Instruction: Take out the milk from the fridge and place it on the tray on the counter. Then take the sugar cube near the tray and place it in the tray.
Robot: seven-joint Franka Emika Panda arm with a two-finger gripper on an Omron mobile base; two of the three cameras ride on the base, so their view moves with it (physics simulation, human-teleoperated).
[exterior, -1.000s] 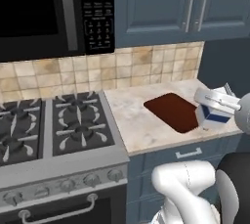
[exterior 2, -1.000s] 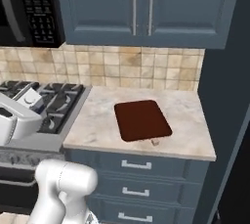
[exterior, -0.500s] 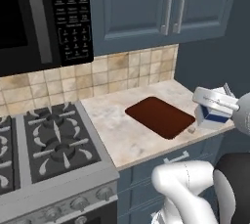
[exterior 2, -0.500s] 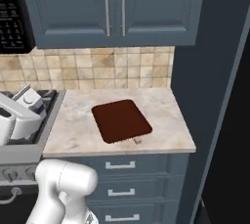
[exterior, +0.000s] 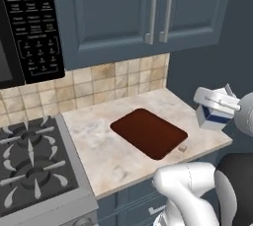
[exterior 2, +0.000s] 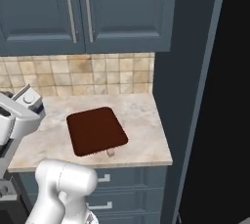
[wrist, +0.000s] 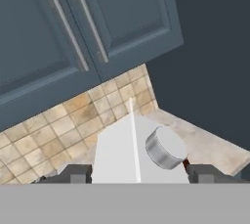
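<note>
My gripper [exterior: 220,105] is shut on the milk [exterior: 213,113], a white carton with a blue band, and holds it in the air to the right of the counter [exterior: 94,141], roughly upright. In the hand view the milk [wrist: 122,154] with its grey cap sits between the fingertips [wrist: 73,173]. The dark reddish-brown tray [exterior: 148,132] lies flat on the counter, left of and below the carton. The sugar cube [exterior: 182,147] rests just off the tray's near corner. From the right, the milk [exterior 2: 19,113] hangs left of the tray [exterior 2: 95,130] and sugar cube [exterior 2: 111,153]. The fridge is out of view.
A black gas stove [exterior: 29,170] adjoins the counter on the left, with a microwave [exterior: 24,27] above it. Blue-grey wall cabinets [exterior: 148,8] hang over the counter. A tall dark panel [exterior 2: 195,96] closes the counter's right end. Drawers [exterior 2: 127,184] sit below.
The base has driven to the right, so stove and counter slid left in both base views and the tray came nearer the middle. The milk stays in the gripper.
</note>
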